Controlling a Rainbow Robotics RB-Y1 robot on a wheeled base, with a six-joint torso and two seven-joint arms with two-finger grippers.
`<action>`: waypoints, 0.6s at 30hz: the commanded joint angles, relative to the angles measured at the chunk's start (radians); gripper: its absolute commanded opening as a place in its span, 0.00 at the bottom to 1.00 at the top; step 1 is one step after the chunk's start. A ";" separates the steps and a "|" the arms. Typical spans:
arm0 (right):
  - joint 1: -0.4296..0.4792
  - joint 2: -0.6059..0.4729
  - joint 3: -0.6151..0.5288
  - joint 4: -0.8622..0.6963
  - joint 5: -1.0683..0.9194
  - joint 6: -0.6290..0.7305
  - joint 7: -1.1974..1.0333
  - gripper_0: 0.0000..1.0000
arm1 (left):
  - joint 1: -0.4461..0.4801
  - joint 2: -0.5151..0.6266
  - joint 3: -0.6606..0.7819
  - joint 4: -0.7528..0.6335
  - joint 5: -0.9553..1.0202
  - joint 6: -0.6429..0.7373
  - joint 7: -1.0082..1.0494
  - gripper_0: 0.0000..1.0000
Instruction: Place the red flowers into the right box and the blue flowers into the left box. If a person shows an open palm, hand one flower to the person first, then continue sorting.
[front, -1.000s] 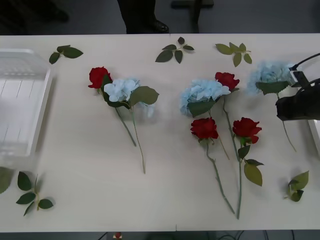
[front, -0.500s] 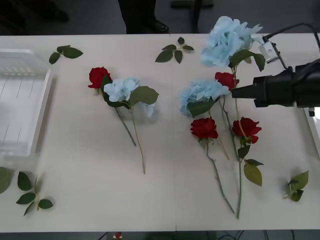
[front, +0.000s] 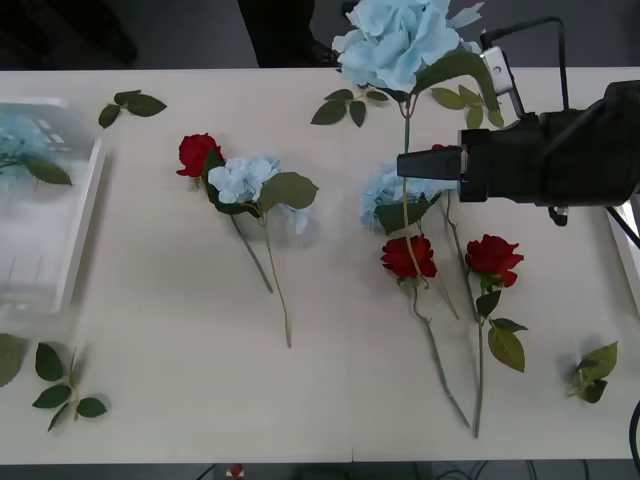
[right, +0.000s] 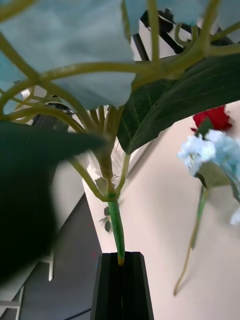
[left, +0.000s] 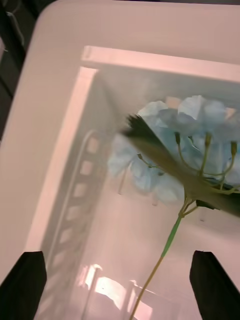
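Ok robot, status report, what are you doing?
Right end effector shut on blue flower, lifted above table. Left end effector open over left box. Nothing blocking.

Bench: you have a pale cream bench (front: 170, 400) spanning the front view, its far edge running straight across near the top.
Floor: beyond that edge you see dark grey floor (front: 180, 35).
Furniture: a dark stand base (front: 335, 8) sits on the floor past the bench.
Light: even and soft, so things on the bench cast only faint shadows.
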 joint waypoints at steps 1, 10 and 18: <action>-0.052 0.029 0.040 -0.073 -0.033 -0.062 0.016 0.00 | 0.016 -0.016 0.008 -0.195 0.129 0.113 -0.105 0.96; -0.054 0.032 0.141 -0.137 -0.064 -0.233 0.027 0.00 | 0.071 -0.198 0.000 -0.424 0.630 0.108 -0.336 1.00; -0.052 0.034 0.141 -0.137 -0.074 -0.231 0.035 0.00 | 0.174 -0.327 -0.078 -0.514 0.983 0.097 -0.628 1.00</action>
